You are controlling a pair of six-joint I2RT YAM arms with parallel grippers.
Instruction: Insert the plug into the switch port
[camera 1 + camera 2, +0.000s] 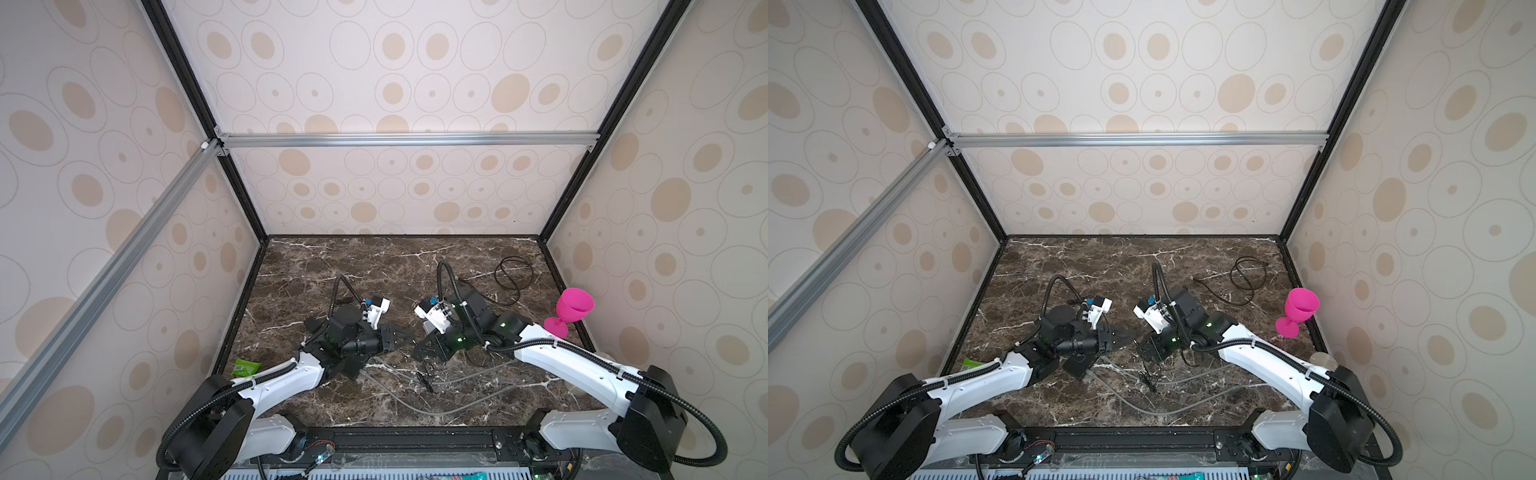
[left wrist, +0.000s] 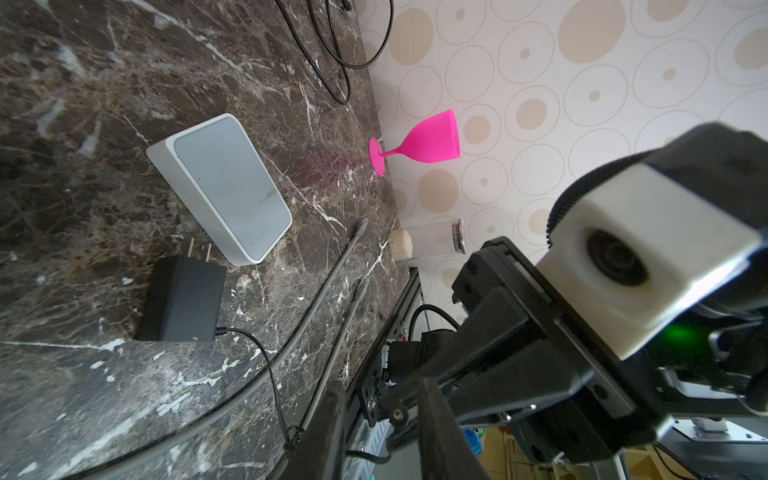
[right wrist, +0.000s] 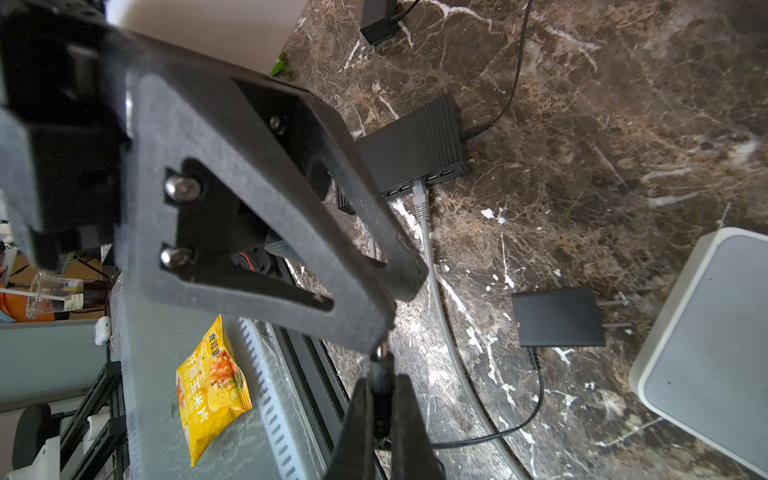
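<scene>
Where the arms meet near the front of the bench [image 1: 374, 257], the right gripper [image 3: 382, 378] is clamped on the plug [image 3: 381, 363], a slim black barrel w/ a small metal tip and a thin black cord [image 3: 541, 390] trailing off it. That tip sits right at a finger of the left gripper [image 2: 380, 386]. Its matte, grainy black jaws stand a little apart; whether they touch the plug I can't tell.

Just beyond, the cord runs to a flat black power adapter [image 3: 557, 322] of smooth plastic. Its two metal prongs point at a white box [image 3: 702, 340] w/ rounded corners and a grey top. Two round grey cables [image 2: 326, 286] snake over the dark brown, white-veined marble.

The switch [image 3: 415, 141] is a black ribbed box lying flat, ports in a row along one side. One grey cable's boot [image 3: 420, 203] is already in a port. The left gripper's frame blocks part of the switch in the right wrist view.

A green packet [image 1: 245, 368] lies by the left wall. Farther right, a pink goblet [image 1: 574, 307] stands upright beside the wall. At the back lies a loose black cable coil [image 1: 514, 274].
</scene>
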